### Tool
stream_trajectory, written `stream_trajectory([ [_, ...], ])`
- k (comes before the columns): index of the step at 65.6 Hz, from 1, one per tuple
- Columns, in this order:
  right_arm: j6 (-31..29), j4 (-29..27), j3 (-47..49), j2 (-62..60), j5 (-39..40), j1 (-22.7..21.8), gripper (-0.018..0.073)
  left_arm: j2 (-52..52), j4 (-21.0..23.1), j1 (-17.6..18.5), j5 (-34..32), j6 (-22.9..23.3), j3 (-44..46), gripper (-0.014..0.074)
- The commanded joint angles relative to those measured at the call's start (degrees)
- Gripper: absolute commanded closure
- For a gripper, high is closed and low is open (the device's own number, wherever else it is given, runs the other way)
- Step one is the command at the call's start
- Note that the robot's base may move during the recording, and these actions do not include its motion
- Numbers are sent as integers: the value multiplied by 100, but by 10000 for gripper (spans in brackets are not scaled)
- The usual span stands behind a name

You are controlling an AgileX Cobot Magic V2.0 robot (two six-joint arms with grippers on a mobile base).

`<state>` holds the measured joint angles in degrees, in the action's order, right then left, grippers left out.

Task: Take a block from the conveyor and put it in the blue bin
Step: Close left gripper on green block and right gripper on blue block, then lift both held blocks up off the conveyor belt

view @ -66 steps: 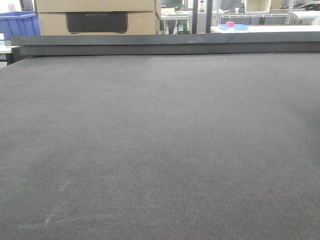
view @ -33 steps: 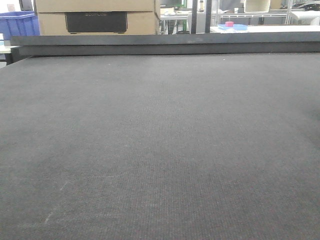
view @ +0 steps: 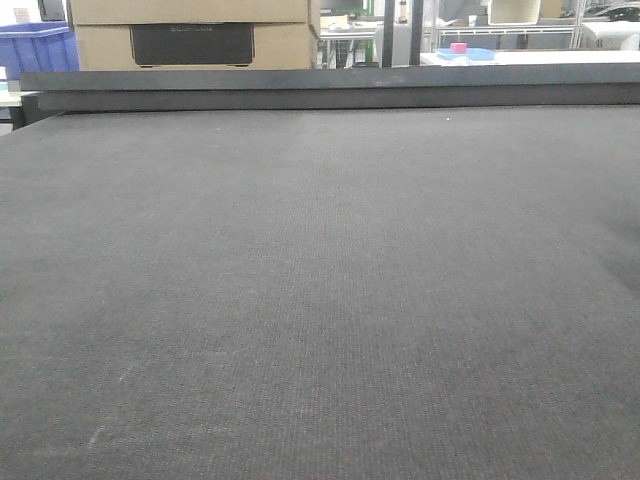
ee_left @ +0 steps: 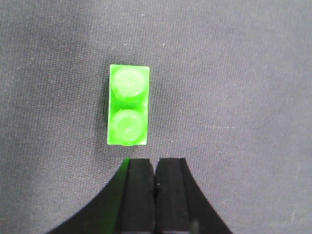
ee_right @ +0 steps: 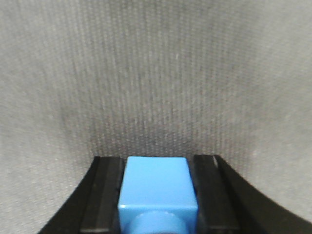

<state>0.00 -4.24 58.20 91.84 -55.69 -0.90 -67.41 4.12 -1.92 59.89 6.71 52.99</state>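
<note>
- Where my right claw [ee_right: 157, 163] ends, its two black fingers [ee_right: 107, 195] are squeezed onto a blue block [ee_right: 157, 187], one finger on each side.
- The fingers are only as far apart as the block is wide, and a round bump shows on the near end of the block.
- Under that claw is the conveyor [ee_right: 156, 73], a grey belt that looks like woven cloth.
- My left claw [ee_left: 156, 163] is closed all the way. Its two black fingers [ee_left: 141, 195] press flat on each other and hold nothing.
- Just past those fingertips a green block [ee_left: 128, 105] lies on the belt, close to them but not touching.
- The green block has two round bumps on top, one behind the other, and it points straight away from my claw.
- In the front view the belt fills nearly the whole picture, and I cannot see my claws or the blocks there.
- A black rail [view: 330, 90] runs along the far edge of the belt.
- Behind the rail, far to the left, is a blue bin [view: 35, 48].
- Beside the bin is a cardboard box [view: 190, 30] with a dark label [view: 192, 44]. The words on it are too blurry to read.
</note>
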Motion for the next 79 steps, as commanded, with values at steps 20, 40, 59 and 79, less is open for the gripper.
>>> stream_trajectory([
  [20, 0, -98, 54, -1075, -163, -8, 727, -952, -323, -10, 167, 102, 585, 670],
  [40, 0, -522, 43, -1121, -42, -8, 727, -1654, -412, -10, -115, 95, 585, 213],
  [59, 0, -539, 43, -1114, -42, -8, 727, -2432, -412, -10, -785, 95, 362, 186],
  [79, 0, -539, 43, -1114, -42, -8, 727, -2537, -412, -10, -852, 95, 382, 508],
])
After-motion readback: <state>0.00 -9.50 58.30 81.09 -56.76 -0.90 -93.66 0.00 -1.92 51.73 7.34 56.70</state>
